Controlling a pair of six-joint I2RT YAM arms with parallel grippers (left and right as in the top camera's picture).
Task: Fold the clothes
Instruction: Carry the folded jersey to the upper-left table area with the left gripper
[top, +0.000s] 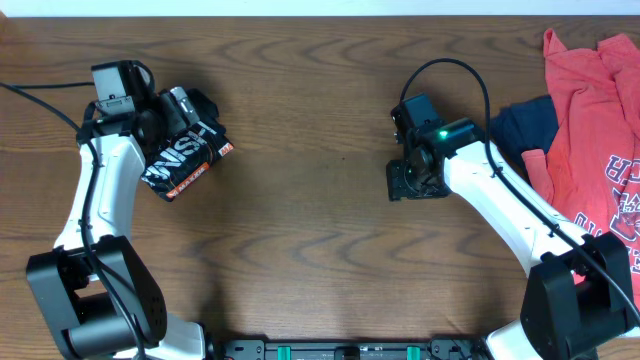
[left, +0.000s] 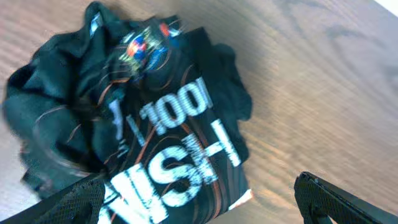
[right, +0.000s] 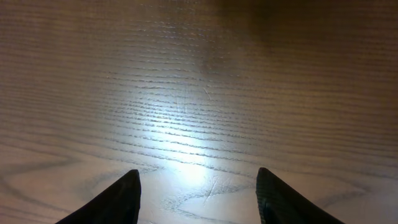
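The jersey lies bundled on the left of the worktop, beneath the left pincer, whose fingers are spread wide and hold nothing. The right pincer, only partly open and holding nothing, hangs over wood near the middle.

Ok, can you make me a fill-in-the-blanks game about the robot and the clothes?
1. The left gripper is open above the ____ jersey.
2. The right gripper is open over the wood and holds ____.
3. The navy garment lies against a ____ T-shirt.

Missing words: black; nothing; red.
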